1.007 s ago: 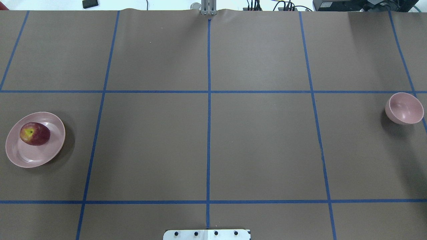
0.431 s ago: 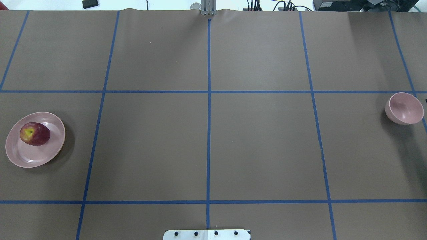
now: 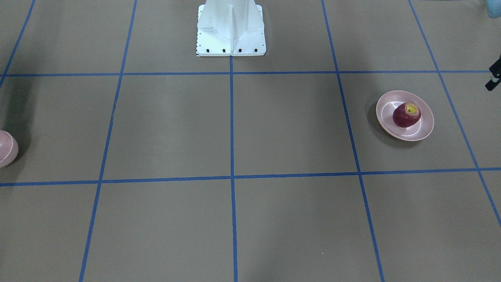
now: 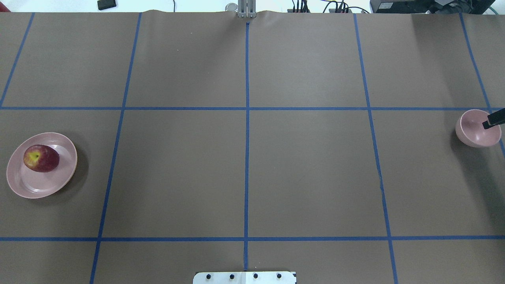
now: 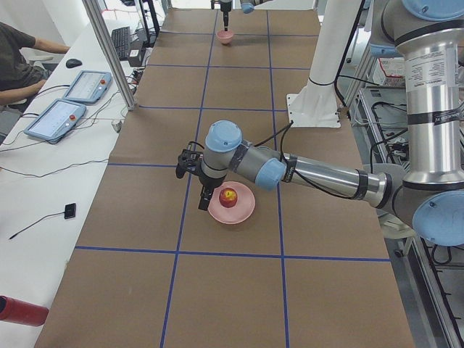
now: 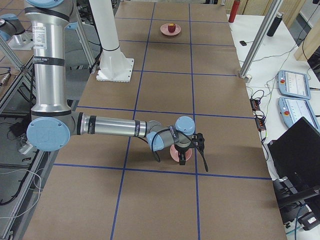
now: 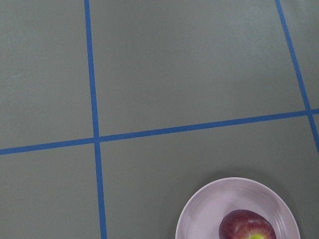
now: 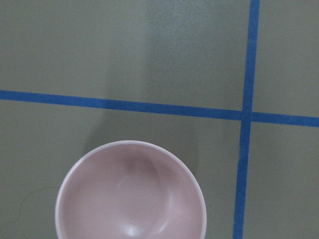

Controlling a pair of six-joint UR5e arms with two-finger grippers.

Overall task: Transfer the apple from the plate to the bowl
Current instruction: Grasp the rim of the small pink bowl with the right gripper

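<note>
The dark red apple (image 4: 41, 158) lies on the wide pink plate (image 4: 27, 185) at the table's far left; both also show in the front view, apple (image 3: 407, 114) and plate (image 3: 424, 127). The small pink bowl (image 4: 475, 132) stands at the far right and holds nothing (image 8: 130, 191). My left gripper (image 5: 192, 190) hovers just beside the plate (image 5: 243, 212), its fingers spread and holding nothing. My right gripper (image 6: 191, 159) hangs over the bowl, fingers spread; only one fingertip (image 4: 491, 120) shows in the overhead view.
The brown table cover carries a grid of blue tape lines (image 4: 247, 118). The white robot base (image 3: 231, 27) stands at the table's middle near edge. Nothing else lies on the cover between plate and bowl.
A dark fingertip of the right gripper has come in from the right edge over the bowl. Apple, plate and bowl have not moved.
</note>
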